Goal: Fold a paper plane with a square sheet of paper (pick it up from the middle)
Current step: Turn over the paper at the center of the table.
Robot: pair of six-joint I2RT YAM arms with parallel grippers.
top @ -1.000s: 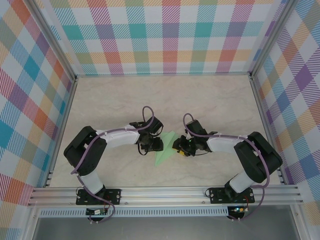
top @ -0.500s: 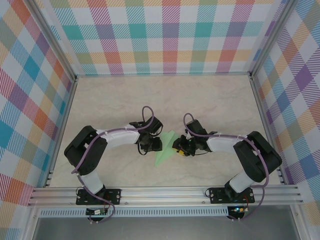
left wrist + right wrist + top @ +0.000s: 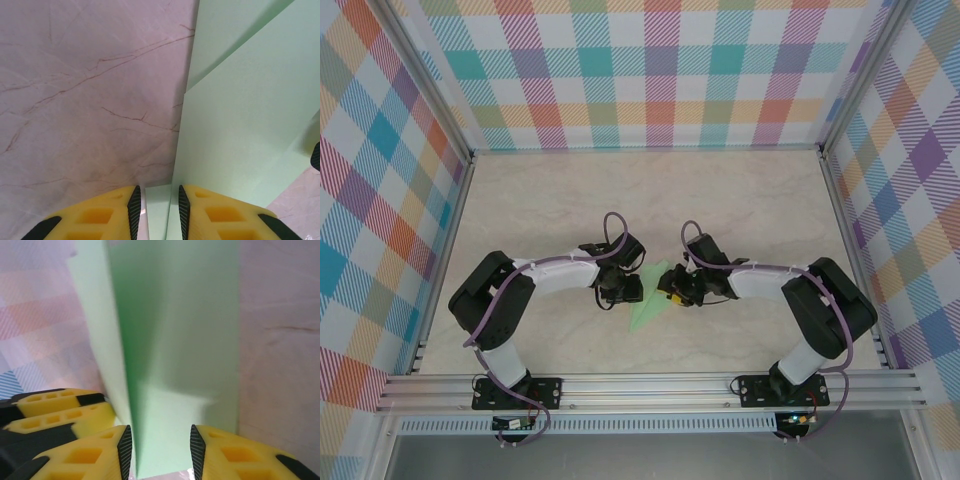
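The square sheet of paper [image 3: 645, 312], pale mint green, lies on the table folded into a narrow pointed paper plane shape. My left gripper [image 3: 626, 290] is at its left edge and my right gripper [image 3: 671, 291] at its right edge. In the left wrist view the left gripper [image 3: 156, 192] is narrowly open, with a folded strip of the paper [image 3: 240, 115] between its jaws. The right wrist view has the right gripper [image 3: 161, 432] open over the paper [image 3: 175, 340], whose raised flap stands along the left pad. The left gripper's yellow fingers [image 3: 60, 410] show just beyond.
The marble-look tabletop [image 3: 740, 200] stretches away behind the grippers. Checkered walls [image 3: 650, 80] close in the back and both sides. An aluminium rail [image 3: 650, 388] runs along the near edge by the arm bases.
My right gripper has moved a little left and further onto the paper. The left jaws have narrowed around the paper's edge.
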